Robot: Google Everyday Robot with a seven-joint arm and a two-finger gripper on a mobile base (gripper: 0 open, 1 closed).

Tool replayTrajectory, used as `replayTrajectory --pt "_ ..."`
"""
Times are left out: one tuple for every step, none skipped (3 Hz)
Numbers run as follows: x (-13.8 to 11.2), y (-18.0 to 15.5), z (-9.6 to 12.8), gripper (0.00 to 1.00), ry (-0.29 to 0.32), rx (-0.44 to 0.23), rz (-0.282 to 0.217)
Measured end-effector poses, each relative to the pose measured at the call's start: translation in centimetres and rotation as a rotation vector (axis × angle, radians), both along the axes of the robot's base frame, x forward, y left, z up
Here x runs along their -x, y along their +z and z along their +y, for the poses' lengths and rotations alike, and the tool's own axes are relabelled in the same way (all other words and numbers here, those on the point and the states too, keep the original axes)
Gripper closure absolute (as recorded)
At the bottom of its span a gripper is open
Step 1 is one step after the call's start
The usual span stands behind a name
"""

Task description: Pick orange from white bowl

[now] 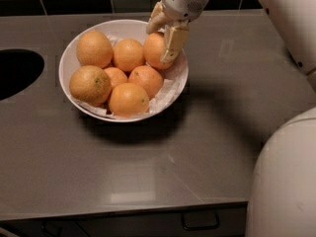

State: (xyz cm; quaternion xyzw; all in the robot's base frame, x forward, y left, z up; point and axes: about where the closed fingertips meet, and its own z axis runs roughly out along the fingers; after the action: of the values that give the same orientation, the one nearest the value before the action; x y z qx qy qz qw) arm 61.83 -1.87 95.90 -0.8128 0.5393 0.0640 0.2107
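The white bowl [67,58], lined with crumpled white paper, stands on the grey counter and holds several oranges. The orange [153,52], smooth and deep orange, lies at the bowl's back right. My gripper [159,43] reaches down from above. One beige finger [173,42] presses on the orange's right front side. The other finger [154,21] is behind its top left. The orange sits between them, still low in the bowl. Two paler dimpled oranges [94,48] [90,84] lie on the bowl's left side.
A dark round sink opening [17,73] cuts into the counter at the left. My white arm [291,19] crosses the top right and my white body [284,181] fills the lower right. A drawer handle [200,223] shows below the counter's front edge.
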Motion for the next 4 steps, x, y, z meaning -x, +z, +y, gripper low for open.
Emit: replayTrajectory --pt "-0.04 -0.02 0.12 0.54 0.004 -0.001 0.002" --pt "-0.07 -0.02 0.19 0.54 0.006 -0.002 0.003" --pt "-0.24 -0.07 0.37 0.36 0.011 -0.006 0.002" --pt "-0.29 0.02 0.31 0.35 0.012 -0.006 0.002"
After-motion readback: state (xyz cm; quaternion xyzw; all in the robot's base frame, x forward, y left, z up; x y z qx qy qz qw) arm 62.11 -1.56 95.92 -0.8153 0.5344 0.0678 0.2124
